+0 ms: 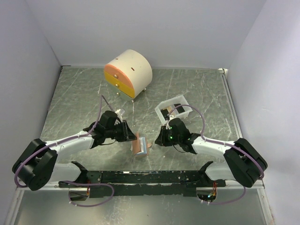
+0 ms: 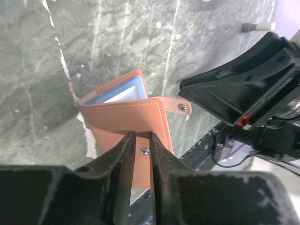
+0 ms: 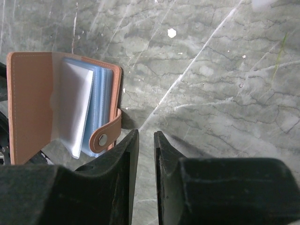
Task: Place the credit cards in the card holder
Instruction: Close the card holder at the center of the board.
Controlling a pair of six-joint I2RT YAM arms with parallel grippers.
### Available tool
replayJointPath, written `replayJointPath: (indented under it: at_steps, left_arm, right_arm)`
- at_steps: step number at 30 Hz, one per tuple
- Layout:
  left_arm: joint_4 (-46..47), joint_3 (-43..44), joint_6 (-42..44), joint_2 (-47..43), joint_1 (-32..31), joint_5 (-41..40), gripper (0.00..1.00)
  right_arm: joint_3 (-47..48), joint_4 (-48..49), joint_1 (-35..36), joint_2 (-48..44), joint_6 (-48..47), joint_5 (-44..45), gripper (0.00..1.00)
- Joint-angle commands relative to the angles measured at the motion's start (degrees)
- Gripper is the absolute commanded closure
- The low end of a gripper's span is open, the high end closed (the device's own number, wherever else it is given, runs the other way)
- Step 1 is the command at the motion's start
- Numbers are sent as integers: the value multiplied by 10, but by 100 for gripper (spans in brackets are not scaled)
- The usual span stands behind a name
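Soft, light, bendy card holder (image 1: 140, 144), half open, in the middle between the two arms. Not held, just the left gripper's fingertips at the outside of its floppy cover. Nothing in the right gripper (image 3: 146, 140), closed to a thin gap. Best to grab by the stiffer fold, probably; clear sleeves (image 3: 77, 108) look slippery.

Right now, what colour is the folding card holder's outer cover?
Salmon-brown; the folding leather card holder shows best in left wrist view.

The left arm (image 1: 70, 143) and right arm (image 1: 211, 145) reach from the near edge and bend inward, wrists low and facing each other mid-scene. The left tool (image 2: 142, 137) holds nothing, its fingertips at the outside of the cover of the card holder (image 2: 122, 117). The right tool (image 3: 146, 134) shows only a thin gap between its fingers.
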Motion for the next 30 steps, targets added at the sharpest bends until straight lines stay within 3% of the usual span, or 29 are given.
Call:
replayJointPath:
  at_steps: [1, 9, 17, 30]
  left_arm:
    - [-30, 13, 18, -7, -3, -28, 80]
    - [-4, 18, 36, 21, -3, -1, 86]
    - [38, 21, 41, 66, -11, 39, 85]
    - [49, 27, 43, 120, -53, 25, 84]
  right_arm:
    - [3, 15, -1, 3, 0, -8, 80]
    - [1, 18, -2, 10, -3, -10, 80]
    - [9, 20, 0, 14, -3, -17, 81]
    - [8, 42, 13, 31, 7, -24, 81]
